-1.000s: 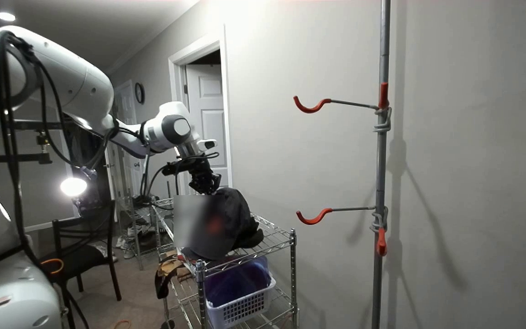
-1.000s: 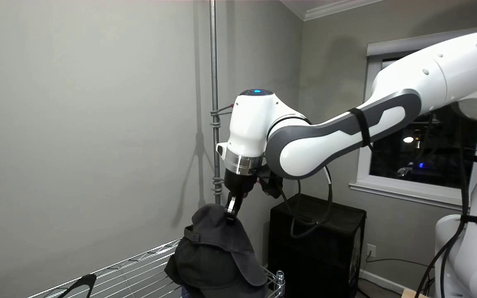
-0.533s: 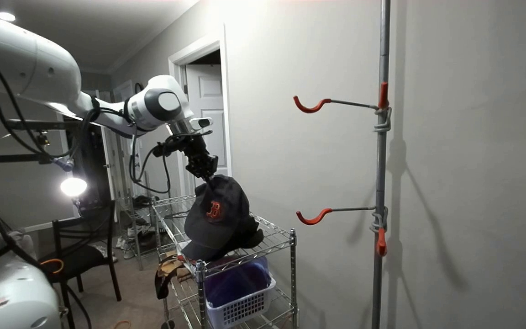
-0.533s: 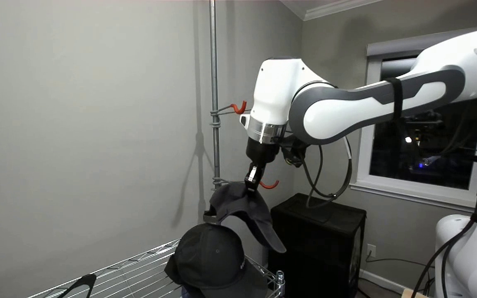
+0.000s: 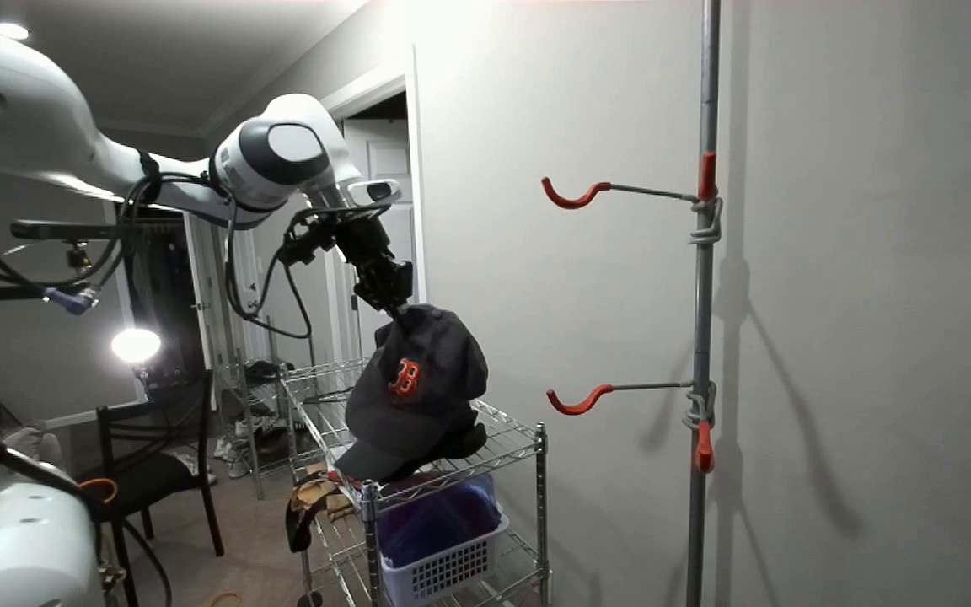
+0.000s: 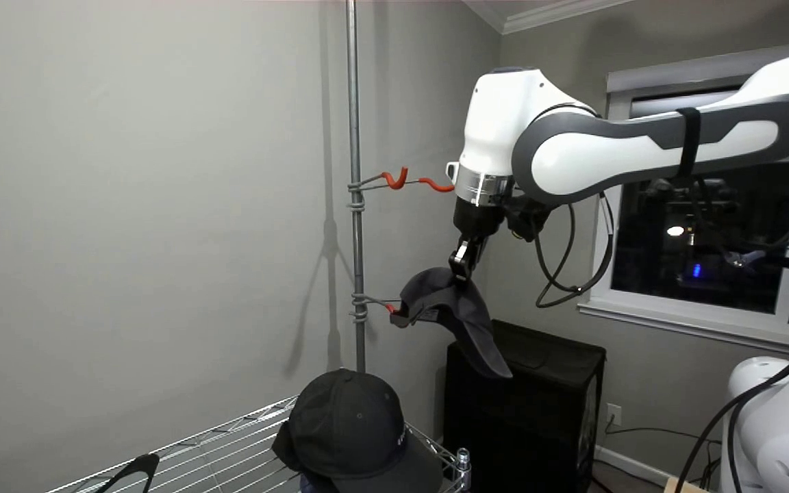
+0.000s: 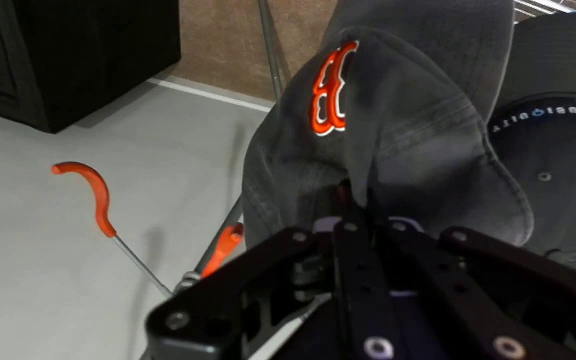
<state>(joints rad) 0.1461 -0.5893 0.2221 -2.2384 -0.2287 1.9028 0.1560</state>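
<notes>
A dark navy cap with a red "B" (image 5: 443, 371) hangs from my gripper (image 5: 401, 314), pinched by a fold of its crown. In an exterior view the held cap (image 6: 446, 294) is in the air, its brim sloping down to the right under the gripper (image 6: 461, 275). The wrist view shows cloth of the cap (image 7: 293, 165) bunched between the nearly touching fingertips; the very tips are hidden in it. Below and to one side, a black cap (image 6: 350, 424) rests on the wire shelf; the wrist view shows this black cap (image 7: 548, 145) with small lettering.
A grey pole (image 5: 703, 312) stands by the wall, bearing an upper red-tipped hook (image 5: 574, 198) and a lower red-tipped hook (image 5: 578, 400). The wire shelf (image 6: 230, 445) has a white basket (image 5: 452, 565) on a lower level. A black box (image 6: 524, 404) stands beyond it.
My gripper has lifted the "B" cap up off the black cap and carried it rightward in an exterior view, toward the pole's hooks. The black cap has stayed on the shelf.
</notes>
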